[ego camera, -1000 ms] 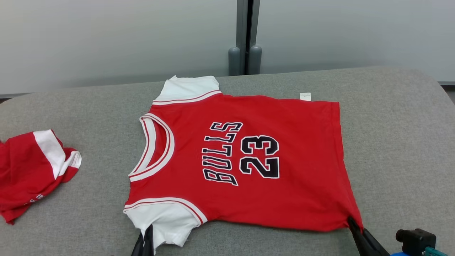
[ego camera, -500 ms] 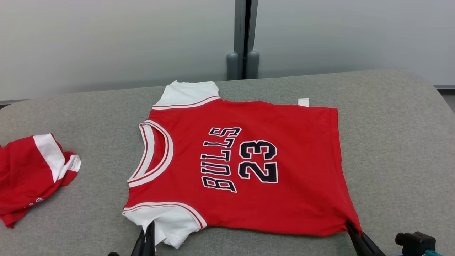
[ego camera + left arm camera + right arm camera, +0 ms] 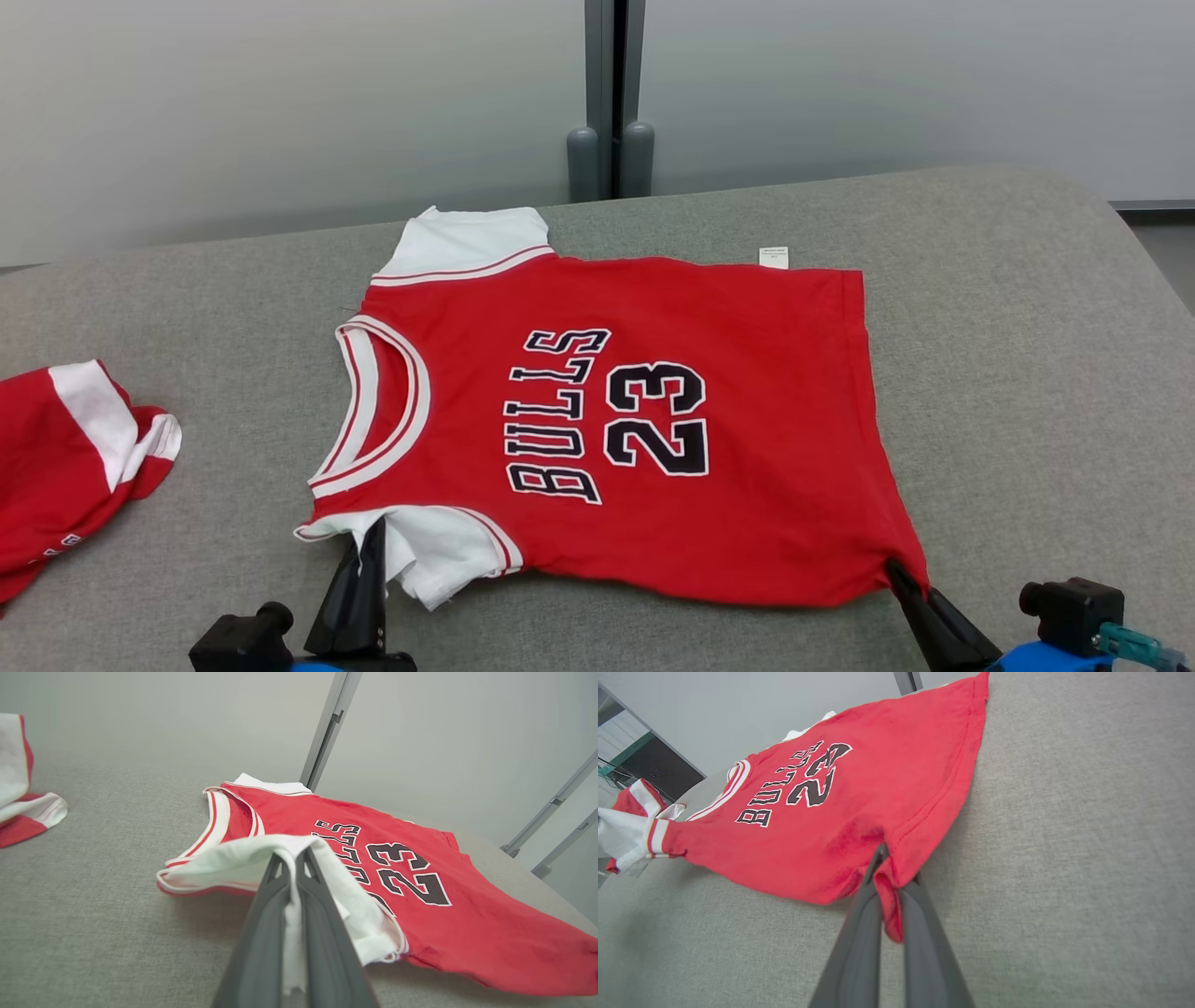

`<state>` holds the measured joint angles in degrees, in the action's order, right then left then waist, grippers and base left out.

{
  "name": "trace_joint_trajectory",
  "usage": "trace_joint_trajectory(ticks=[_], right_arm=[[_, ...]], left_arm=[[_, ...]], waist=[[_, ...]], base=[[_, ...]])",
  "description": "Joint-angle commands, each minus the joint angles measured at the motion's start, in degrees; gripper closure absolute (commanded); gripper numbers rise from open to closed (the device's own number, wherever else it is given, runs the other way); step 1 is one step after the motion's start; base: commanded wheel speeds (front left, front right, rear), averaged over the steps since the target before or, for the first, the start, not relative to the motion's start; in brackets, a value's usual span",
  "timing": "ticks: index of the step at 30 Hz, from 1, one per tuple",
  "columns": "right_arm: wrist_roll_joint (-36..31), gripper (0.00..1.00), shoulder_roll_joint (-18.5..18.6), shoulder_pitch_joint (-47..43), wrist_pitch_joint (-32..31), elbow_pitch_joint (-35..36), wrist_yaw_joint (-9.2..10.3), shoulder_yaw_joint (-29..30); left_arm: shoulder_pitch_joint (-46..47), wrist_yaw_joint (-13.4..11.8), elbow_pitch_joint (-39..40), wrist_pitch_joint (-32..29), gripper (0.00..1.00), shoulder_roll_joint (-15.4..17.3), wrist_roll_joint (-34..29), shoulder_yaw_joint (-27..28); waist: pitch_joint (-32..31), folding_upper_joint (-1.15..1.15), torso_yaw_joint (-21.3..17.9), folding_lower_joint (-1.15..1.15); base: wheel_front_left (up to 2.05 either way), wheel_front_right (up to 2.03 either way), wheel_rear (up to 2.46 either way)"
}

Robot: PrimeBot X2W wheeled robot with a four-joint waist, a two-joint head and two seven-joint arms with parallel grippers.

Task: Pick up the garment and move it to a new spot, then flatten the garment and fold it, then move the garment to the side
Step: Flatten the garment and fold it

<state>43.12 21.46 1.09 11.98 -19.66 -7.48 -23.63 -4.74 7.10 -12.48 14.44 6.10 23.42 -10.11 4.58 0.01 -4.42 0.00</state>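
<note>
I am clamping my left hand (image 3: 375, 532) on the near white sleeve (image 3: 439, 553) of the garment (image 3: 747, 392) lying mid-bench (image 3: 1027, 373), and my right hand (image 3: 893, 568) on its near-right hem corner (image 3: 901, 546). At left, another shirt (image 3: 65, 467) is running off-frame, its lettering unreadable.

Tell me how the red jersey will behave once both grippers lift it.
Probably floppy: its white sleeve drapes limply over the left gripper. Likely light: the right gripper pinches only a bunched corner. The jersey would probably sag between them.
</note>
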Motion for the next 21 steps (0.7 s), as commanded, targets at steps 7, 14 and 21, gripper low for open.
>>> trace_joint_trajectory(ticks=[7, 14, 21], right_arm=[[1.72, 1.00, 0.49, 2.74, -0.99, 1.33, -0.03, -0.42], [4.72, 1.00, 1.06, 6.33, -3.69, 1.32, -0.03, -0.85], [6.29, 1.00, 0.47, 11.81, -5.77, -0.54, -0.03, -2.17]], left_arm=[[4.21, 0.05, 0.26, -0.82, 1.00, 1.48, -0.25, -0.70], [10.99, 0.28, -1.73, -2.44, 1.00, 3.38, 0.05, -1.76], [20.09, 0.42, -8.48, -2.75, 1.00, 5.25, 0.80, -3.33]], waist=[[1.33, -0.01, -0.57, 0.00], [3.68, -0.01, -1.05, 0.00], [6.83, -0.01, -2.15, 0.00]], base=[[0.00, 0.00, 0.00], [0.00, 0.00, 0.00], [0.00, 0.00, 0.00]])
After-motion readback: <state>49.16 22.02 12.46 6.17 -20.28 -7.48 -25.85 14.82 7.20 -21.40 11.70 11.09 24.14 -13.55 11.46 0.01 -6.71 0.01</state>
